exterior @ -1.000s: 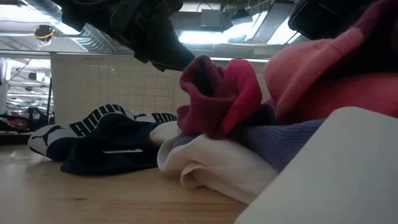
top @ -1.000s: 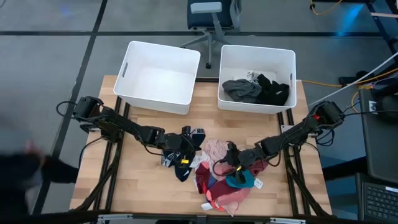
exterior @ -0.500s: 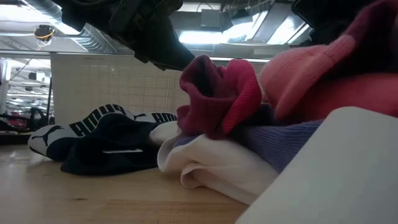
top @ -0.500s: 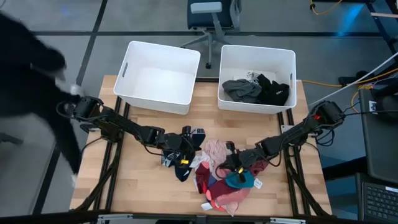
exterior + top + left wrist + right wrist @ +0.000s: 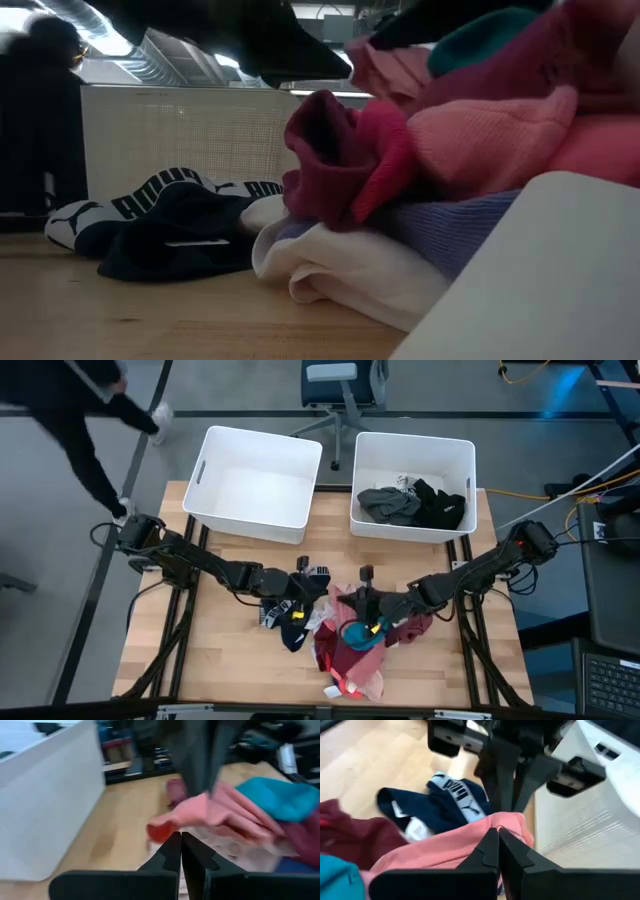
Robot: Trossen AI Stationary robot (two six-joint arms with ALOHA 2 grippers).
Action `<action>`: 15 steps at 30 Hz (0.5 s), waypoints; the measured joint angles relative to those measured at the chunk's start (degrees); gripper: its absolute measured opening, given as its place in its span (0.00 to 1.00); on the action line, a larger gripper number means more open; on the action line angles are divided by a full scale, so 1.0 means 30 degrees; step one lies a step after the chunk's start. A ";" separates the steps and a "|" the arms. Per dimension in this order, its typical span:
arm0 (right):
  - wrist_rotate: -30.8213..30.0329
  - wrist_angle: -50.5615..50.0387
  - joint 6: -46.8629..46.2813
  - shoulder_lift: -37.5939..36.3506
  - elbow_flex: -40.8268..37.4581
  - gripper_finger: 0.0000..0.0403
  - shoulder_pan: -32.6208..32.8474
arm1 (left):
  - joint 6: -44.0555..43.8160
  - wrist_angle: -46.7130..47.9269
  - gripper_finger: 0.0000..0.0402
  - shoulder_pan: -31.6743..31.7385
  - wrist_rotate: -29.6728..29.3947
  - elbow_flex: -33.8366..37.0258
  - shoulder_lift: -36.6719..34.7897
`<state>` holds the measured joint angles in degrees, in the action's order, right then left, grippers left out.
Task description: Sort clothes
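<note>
Left gripper: the left gripper point(image 5: 303, 588) is held low over the worktop point(image 5: 220, 660), at the far-left edge of the clothes pile point(image 5: 350, 640). In its wrist view the two fingers point(image 5: 170, 857) are pressed together with no gap, and a fold of the pink garment point(image 5: 210, 812) is seen just beyond their tips.

Right gripper: the right gripper point(image 5: 365, 600) is placed at the middle of the pile, just beside the left one. Its fingers point(image 5: 490, 852) are closed tight, and the pink garment point(image 5: 455, 847) is gripped between them.

Pink garment: it is held by the right gripper and raised above the rest of the pile.

Other clothes: a teal piece point(image 5: 358, 635) and maroon pieces point(image 5: 405, 628) are bunched under the right gripper; a dark garment with a white lettered band point(image 5: 170, 225) is spread on the worktop beside the pile, and a white piece point(image 5: 340, 270) is seen at the pile's base.

Bins: the left white bin point(image 5: 258, 482) is seen at the far side; grey and black garments point(image 5: 415, 503) are held in the right white bin point(image 5: 412, 485).

Surroundings: a person point(image 5: 70, 410) in dark clothing is seen beyond the far-left corner.
</note>
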<state>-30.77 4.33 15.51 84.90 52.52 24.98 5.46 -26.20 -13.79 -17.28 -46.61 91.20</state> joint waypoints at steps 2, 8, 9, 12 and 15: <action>-0.0096 -0.0020 0.0593 0.0000 0.0185 0.01 -0.0036 | -0.0196 0.0120 0.02 0.0212 -0.0167 0.0000 -0.0270; 0.0109 -0.0156 0.0845 0.0048 0.0259 0.01 -0.0374 | -0.0450 0.0740 0.22 0.0370 -0.0204 -0.0007 -0.1132; 0.0124 -0.0262 0.0844 0.0066 0.0259 0.01 -0.0346 | -0.0114 0.0870 0.26 0.0306 -0.0179 -0.0007 -0.1229; 0.0504 -0.0228 0.0831 0.0066 0.0259 0.01 -0.0346 | 0.1440 0.1027 0.37 0.0091 -0.0195 -0.0007 -0.1340; 0.1157 0.0044 0.0825 0.0066 0.0259 0.01 -0.0346 | 0.3362 0.1174 0.43 -0.0158 -0.0189 -0.0007 -0.1296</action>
<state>-27.30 4.46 17.98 85.10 53.30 23.94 15.54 -22.68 -14.26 -17.85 -46.63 87.31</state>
